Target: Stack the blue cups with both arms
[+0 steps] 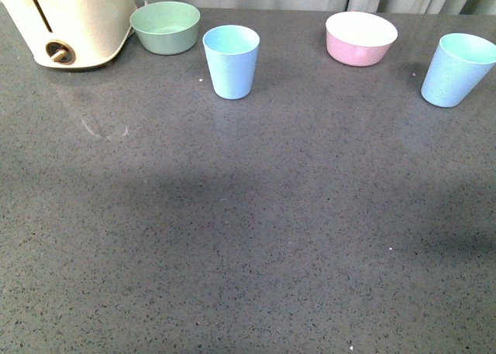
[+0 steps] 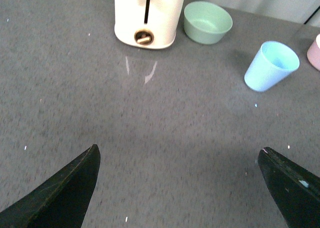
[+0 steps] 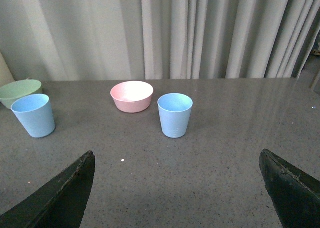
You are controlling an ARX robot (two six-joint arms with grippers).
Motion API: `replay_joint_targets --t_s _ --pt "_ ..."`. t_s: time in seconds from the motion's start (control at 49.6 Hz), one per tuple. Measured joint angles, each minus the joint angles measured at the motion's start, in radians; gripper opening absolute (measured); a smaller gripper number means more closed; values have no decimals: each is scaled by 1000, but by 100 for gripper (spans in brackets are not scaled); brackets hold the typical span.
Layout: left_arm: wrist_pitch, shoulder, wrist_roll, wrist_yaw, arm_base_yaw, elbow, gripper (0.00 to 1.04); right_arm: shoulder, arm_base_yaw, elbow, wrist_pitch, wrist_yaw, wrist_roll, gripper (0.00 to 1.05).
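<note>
Both grippers stand wide apart and hold nothing. The left gripper shows its two dark fingertips spread over bare counter, and the right gripper looks the same in its own wrist view. Neither arm reaches into the front view, so I judge both to be hanging back on the near side, well short of the cups.

As far as I can see, the stacking has not begun. The left blue cup stands upright and empty on the far part of the grey speckled counter, left of centre. It is just right of the green bowl and a little nearer than it. The right blue cup stands upright at the far right edge, to the right of the pink bowl. The two cups are well apart, with the pink bowl between them. A cream appliance sits in the far left corner, out of the way.

Everything is left to do. Each arm has to reach its own cup and close on it. Then the cups must be brought together and one set inside the other.
</note>
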Motion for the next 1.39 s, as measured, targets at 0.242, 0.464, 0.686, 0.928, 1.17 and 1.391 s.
replay_joint_targets --t_s 0.242,0.464,0.686,0.928,1.17,1.391 --pt "96 607 -54 -3 -93 392 96 0 0 0 0 0 0 96" --pt "-3 953 -75 -80 -189 746 96 0 0 0 0 0 0 96" --pt "-120 1186 -79 -151 -268 1015 96 0 0 0 0 0 0 96" --pt "-209 1324 -103 -175 -294 1196 96 0 0 0 0 0 0 96" --pt "-262 1402 -113 -192 -307 1310 96 0 0 0 0 0 0 96" --pt "-329 1498 -128 -204 -325 1410 96 0 0 0 0 0 0 96"
